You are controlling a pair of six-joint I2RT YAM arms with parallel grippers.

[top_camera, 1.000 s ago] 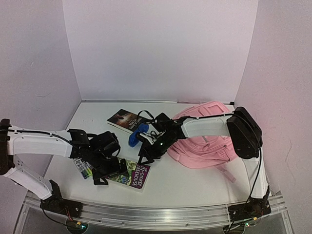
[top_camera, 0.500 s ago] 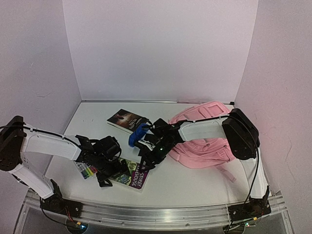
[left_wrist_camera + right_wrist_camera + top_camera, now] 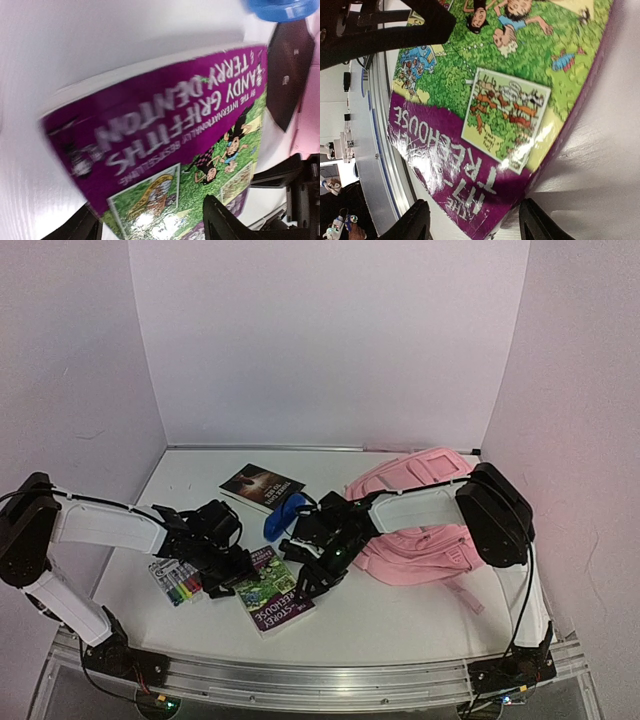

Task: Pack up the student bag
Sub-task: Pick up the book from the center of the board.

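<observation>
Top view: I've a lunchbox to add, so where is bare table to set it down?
Bare table lies far left, between the dark book and the left wall, and near right, in front of the student bag. The middle is crowded: left gripper and right gripper at the purple book, marker pack and blue object beside.

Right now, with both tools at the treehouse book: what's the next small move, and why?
Probably close the right tool on the book's corner. The book lies flat, its purple title corner sits between that tool's open jaws, the left tool is at the author-name end, and the student bag lies just to the right.
</observation>
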